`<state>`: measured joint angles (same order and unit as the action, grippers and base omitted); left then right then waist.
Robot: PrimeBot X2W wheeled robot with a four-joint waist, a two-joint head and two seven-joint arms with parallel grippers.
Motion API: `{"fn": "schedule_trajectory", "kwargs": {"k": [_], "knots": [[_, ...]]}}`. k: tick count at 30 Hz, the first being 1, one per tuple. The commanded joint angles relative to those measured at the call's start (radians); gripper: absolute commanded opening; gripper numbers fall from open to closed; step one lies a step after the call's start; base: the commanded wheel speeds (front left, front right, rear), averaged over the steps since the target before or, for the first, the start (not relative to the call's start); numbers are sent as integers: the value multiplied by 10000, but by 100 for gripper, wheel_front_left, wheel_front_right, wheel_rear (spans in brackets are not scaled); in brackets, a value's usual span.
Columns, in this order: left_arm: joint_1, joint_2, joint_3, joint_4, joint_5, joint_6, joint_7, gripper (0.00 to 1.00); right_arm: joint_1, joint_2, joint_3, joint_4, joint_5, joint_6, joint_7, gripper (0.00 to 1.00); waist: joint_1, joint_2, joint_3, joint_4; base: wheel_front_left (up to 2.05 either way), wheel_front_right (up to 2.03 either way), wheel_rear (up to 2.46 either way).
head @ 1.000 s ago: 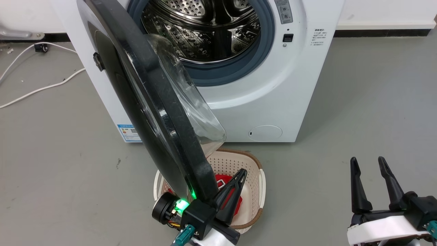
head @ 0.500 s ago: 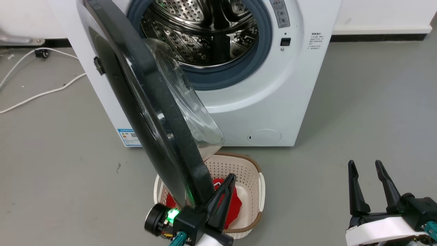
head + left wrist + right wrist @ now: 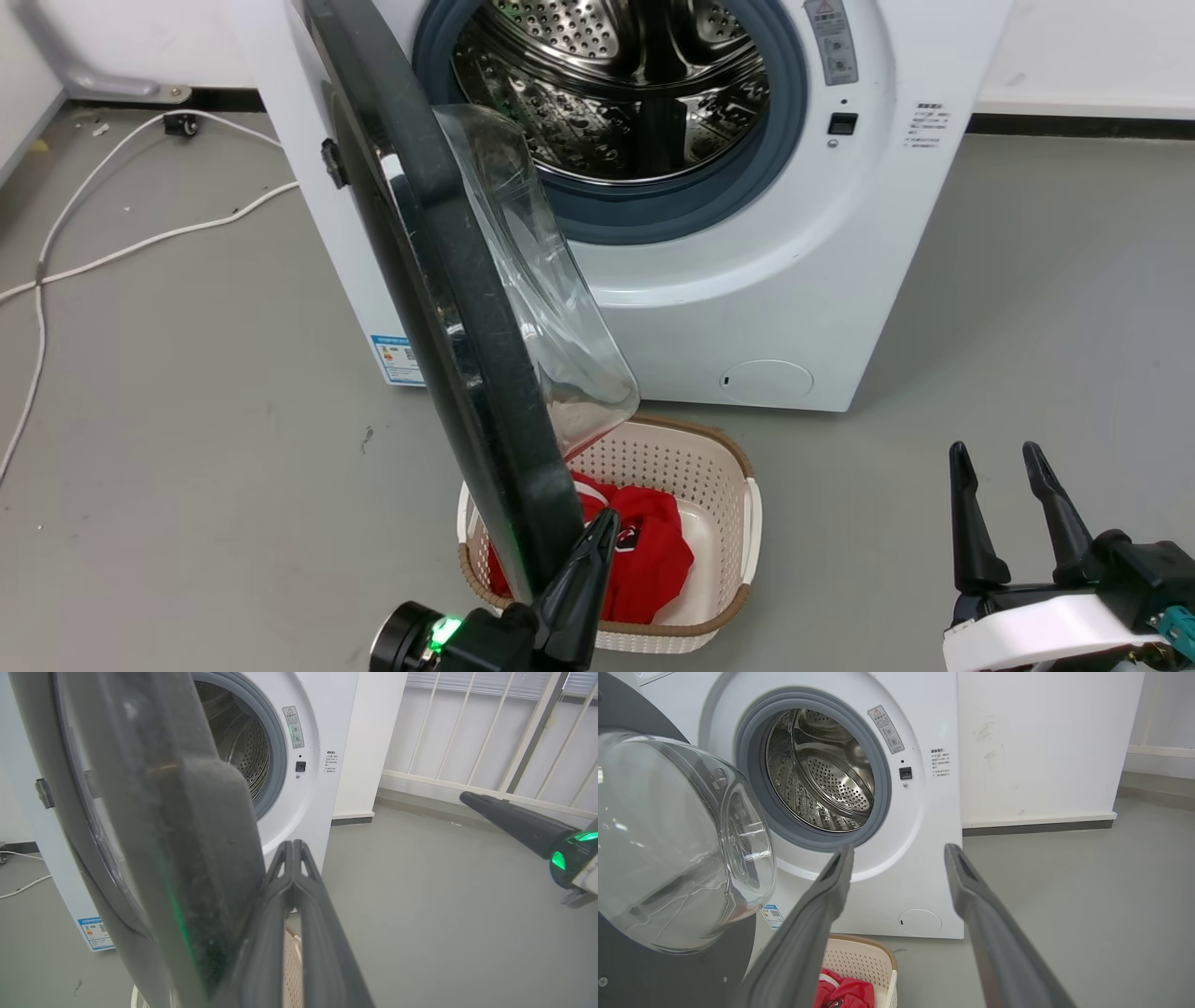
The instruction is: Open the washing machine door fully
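Observation:
The washing machine door (image 3: 448,280) is a glossy black disc with a bulging clear glass bowl (image 3: 551,308). It stands swung out on its left hinge, roughly edge-on to me, and the steel drum (image 3: 616,84) is exposed. My left gripper (image 3: 602,523) is shut with nothing between its fingers. It rests against the inner side of the door's free rim; in the left wrist view the gripper (image 3: 293,843) sits just right of the door's edge (image 3: 196,858). My right gripper (image 3: 999,457) is open at the lower right, well away from the door (image 3: 668,975).
A perforated cream basket (image 3: 719,457) holding a red garment (image 3: 644,560) stands on the floor under the door's lower edge. White cables (image 3: 140,243) lie on the grey floor left of the white machine body (image 3: 747,299). A small round flap (image 3: 766,383) is low on its front.
The camera has shifted, moving the whole picture right. Relative to the machine, the door's free edge has swung further left, with my left gripper following it lower in the view. My right gripper stays open.

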<state>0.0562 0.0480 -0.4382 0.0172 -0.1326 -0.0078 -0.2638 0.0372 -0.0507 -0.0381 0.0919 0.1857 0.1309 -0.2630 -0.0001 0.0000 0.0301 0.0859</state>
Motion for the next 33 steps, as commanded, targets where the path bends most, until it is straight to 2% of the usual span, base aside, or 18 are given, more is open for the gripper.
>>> {"fn": "schedule_trajectory", "kwargs": {"k": [1,10,16,26,33], "knots": [[179,159,324,-108,56,140,-11,0,20,12,6,6,34,-3,-18,100,1,0,44,122,0,0,0],[1154,280,598,-1113,461,186,-15,0,85,12,-104,13,-21,-3,-17,100,1,0,112,695,0,0,0],[1639,239,914,-1331,398,410,-9,0,74,12,-163,-2,-98,-3,-17,100,1,0,174,1338,0,0,0],[1990,135,1633,-1615,326,844,-15,0,-11,12,-223,23,-127,-3,-18,100,1,0,319,2327,0,0,0],[1472,201,2391,-1351,321,748,-17,0,-181,11,-150,18,-172,-3,-18,100,1,0,536,2626,0,0,0]]}}
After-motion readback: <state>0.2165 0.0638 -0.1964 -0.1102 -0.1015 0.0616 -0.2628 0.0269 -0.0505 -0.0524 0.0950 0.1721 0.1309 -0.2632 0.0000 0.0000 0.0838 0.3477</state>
